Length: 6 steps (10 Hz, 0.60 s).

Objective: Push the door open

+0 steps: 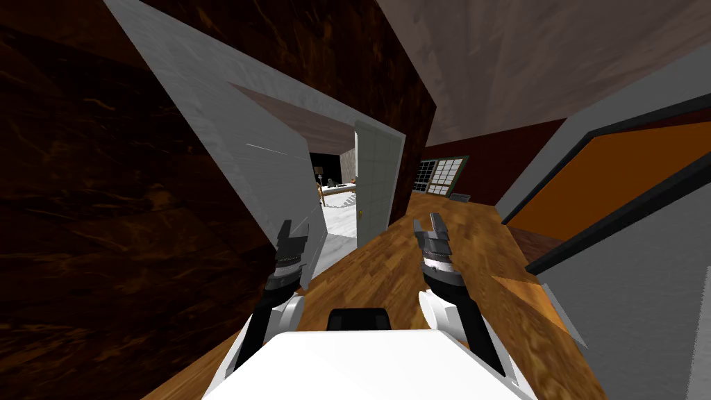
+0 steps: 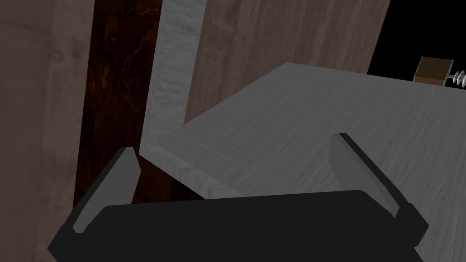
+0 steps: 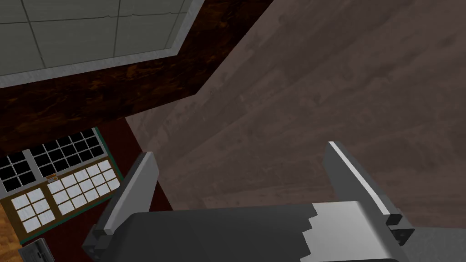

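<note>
- Dark brown wall (image 1: 104, 208) runs along the outer side of my left hand.
- Left gripper (image 1: 294, 228) (image 2: 235, 143): the two fingers stand wide apart with nothing between them. It is raised in front of me, at the near side of a doorway.
- Grey door frame (image 1: 208, 90) (image 2: 170, 68): its corner sits just beyond the left gripper's outer finger (image 2: 113, 177).
- Grey side panel (image 1: 278, 180) (image 2: 296, 127) of the doorway lies close ahead of the left gripper. I cannot tell whether a fingertip touches it. Past its far edge are a black area (image 2: 418, 27) and a small brown box (image 2: 432, 70).
- Through the opening, ahead of the left gripper and toward its inner side, a white floor (image 1: 340, 215) shows.
- Door (image 1: 378, 180) (image 3: 68, 27): a pale panelled leaf with a small knob (image 1: 362, 210) near its edge. It stands at the far side of the doorway, well ahead of both hands and between them, apart from the grey side panel.
- Wooden floor (image 1: 389, 264) lies under and between the hands.
- Right gripper (image 1: 428, 222) (image 3: 241, 152): fingers spread, holding nothing, raised beside the left one and well apart from the door.
- Gridded window (image 1: 437, 175) (image 3: 59, 182) is far ahead of the right gripper.
- Orange panel (image 1: 611, 180) in a black border lies off the right hand's outer side.
</note>
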Available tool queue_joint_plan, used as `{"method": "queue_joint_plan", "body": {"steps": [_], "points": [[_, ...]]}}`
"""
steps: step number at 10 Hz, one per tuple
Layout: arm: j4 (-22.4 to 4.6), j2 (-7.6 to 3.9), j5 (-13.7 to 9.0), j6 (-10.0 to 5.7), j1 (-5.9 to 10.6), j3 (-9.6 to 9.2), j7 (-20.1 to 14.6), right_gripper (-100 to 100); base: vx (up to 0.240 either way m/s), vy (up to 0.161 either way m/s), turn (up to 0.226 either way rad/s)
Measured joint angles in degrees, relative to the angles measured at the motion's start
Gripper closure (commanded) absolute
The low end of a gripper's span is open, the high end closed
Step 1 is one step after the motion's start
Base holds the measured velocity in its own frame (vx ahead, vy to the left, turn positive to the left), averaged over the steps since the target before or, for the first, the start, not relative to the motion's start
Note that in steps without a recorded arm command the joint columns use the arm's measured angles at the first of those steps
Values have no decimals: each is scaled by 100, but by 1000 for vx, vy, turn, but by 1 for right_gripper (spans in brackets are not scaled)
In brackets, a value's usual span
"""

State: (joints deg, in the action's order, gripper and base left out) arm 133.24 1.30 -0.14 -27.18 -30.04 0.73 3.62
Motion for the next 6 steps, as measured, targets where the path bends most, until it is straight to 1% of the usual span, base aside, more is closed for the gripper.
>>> {"method": "queue_joint_plan", "body": {"steps": [1, 3, 4, 6], "points": [[-92, -5, 15, -10, 42, -35, 9, -100, 80, -37, 39], [-320, -48, 16, -54, 139, -55, 1, -100, 73, -71, 50], [-486, -91, 9, -81, 210, -55, -15, -100, 107, -56, 56], [-714, -128, 24, -85, 304, -118, -23, -100, 91, -46, 44]]}}
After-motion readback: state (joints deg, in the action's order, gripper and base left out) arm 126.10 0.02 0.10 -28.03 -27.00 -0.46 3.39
